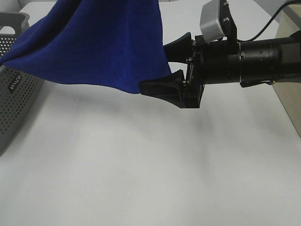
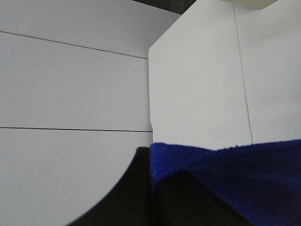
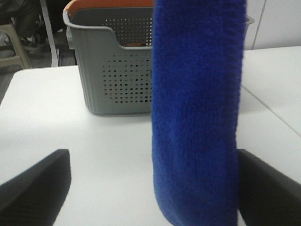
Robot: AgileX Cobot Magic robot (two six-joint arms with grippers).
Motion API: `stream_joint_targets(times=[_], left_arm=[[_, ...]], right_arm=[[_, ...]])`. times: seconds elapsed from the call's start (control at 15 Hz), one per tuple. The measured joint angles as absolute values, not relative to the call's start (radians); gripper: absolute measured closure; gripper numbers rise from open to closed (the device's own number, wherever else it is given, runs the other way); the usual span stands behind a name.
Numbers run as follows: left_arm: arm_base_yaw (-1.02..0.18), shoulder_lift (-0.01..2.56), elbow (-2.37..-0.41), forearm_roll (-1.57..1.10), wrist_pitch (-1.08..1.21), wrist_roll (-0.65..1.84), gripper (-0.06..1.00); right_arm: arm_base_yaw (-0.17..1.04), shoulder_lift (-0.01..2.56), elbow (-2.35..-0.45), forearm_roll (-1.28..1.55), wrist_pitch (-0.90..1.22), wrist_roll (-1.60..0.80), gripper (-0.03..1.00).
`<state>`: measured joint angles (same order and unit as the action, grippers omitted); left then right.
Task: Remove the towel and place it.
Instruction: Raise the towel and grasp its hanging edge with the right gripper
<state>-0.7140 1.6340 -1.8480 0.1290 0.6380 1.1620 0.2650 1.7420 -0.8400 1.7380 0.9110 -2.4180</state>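
Note:
The towel (image 1: pixel 94 42) is a deep blue cloth held up in the air; it hangs spread from the top middle of the exterior view down to the left, over the corner of the grey basket (image 1: pixel 14 99). My right gripper (image 1: pixel 171 66) is open, its black fingers (image 1: pixel 162 88) on either side of the towel's right edge. In the right wrist view the towel (image 3: pixel 197 117) hangs between the wide-apart fingers (image 3: pixel 33 183). My left gripper (image 2: pixel 153 188) is out of the exterior view; its wrist view shows a towel edge (image 2: pixel 235 169) pinched at its dark tip.
The grey perforated basket (image 3: pixel 117 70) stands at the left edge of the white table (image 1: pixel 150 165), with something orange (image 3: pixel 108 4) at its rim. A beige panel (image 1: pixel 291 94) stands at the right edge. White wall panels (image 2: pixel 70 84) show in the left wrist view.

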Motion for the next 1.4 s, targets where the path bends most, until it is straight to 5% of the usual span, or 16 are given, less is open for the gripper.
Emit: stream_joint_targets(times=[0.93, 1.13, 1.4], left_arm=[[-0.714, 1.634, -1.848, 0.11, 0.638, 1.174, 0.94], [-0.714, 1.634, -1.848, 0.11, 0.638, 1.174, 0.94], [-0.714, 1.634, -1.848, 0.105, 0.638, 1.174, 0.94]], right_arm=[[0.269, 1.806, -0.917, 1.738, 0.863, -2.287, 0.09], [0.269, 1.806, -0.917, 1.738, 0.863, -2.287, 0.21], [0.269, 1.836, -0.918, 1.738, 0.863, -2.296, 0.53]])
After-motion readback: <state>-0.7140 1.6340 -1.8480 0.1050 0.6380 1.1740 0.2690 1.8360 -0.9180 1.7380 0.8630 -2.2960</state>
